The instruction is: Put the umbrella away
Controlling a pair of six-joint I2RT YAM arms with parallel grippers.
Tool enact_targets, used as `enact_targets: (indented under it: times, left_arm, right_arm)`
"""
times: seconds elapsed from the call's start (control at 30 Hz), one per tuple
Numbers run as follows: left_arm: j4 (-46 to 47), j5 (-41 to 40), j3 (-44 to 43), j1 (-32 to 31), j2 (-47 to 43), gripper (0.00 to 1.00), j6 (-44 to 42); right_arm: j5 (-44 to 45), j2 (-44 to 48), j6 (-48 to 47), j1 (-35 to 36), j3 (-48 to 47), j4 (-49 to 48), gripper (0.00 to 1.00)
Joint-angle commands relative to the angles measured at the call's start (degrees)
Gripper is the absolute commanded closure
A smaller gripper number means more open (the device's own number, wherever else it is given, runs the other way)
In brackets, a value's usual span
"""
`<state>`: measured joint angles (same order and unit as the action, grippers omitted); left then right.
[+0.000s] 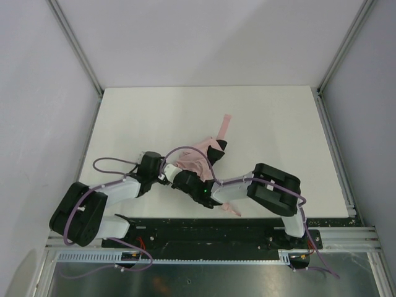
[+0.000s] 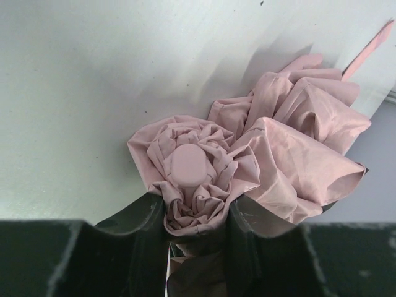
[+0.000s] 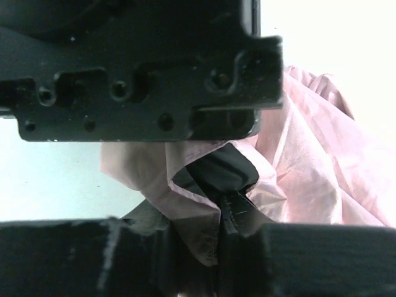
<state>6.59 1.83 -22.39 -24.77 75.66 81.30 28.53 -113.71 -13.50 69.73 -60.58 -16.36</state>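
Observation:
The pale pink umbrella [image 1: 199,156] lies crumpled on the white table, between my two grippers. Its strap [image 1: 225,125] points toward the far side. My left gripper [image 1: 166,171] is shut on the bunched canopy around the umbrella's round pink end [image 2: 189,166]; the fabric is pinched between the black fingers [image 2: 139,216]. My right gripper [image 1: 185,179] is shut on a fold of the umbrella's pink fabric [image 3: 198,204], close under the left gripper's black body [image 3: 136,68]. A bit of pink [image 1: 232,209] sticks out below the right arm. The shaft is hidden.
The white table [image 1: 278,124] is boxed by grey walls with aluminium posts [image 1: 77,46]. Both arms cross low over the near middle. A black base rail [image 1: 204,232] runs along the near edge.

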Motion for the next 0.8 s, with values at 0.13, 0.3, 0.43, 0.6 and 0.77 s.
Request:
enact_targets:
  times: [0.13,0.3,0.43,0.6,0.77]
  left_arm:
    - [-11.4,0.2,-1.2,-0.6,-3.6,0.64,-6.1]
    - [-11.4,-1.3,-4.1,0.6,-8.4,0.24,-11.4]
    - [-11.3,-1.6,-2.7,3.6,-16.0,0.03,-14.0]
    - [-10.6,-0.8,0.6,6.4,-22.2,0.01,-13.0]
    - [-3.1,4.8,4.6,6.5,-21.1,0.01,-9.8]
  right_arm:
    - [-21.1,-5.8,15.1,-5.7,3.0,15.7,1.0]
    - [-35.7,-6.0,19.3,-9.0,4.3,13.2,1.0]
    - [-47.1,-6.6,22.3,-13.6,5.5,9.7,1.0]
    - [-62.9,-9.3,28.0,-19.2,5.6,5.1,1.0]
    - [-73.3,-12.5,35.4,-24.2,5.6,0.0,1.0]
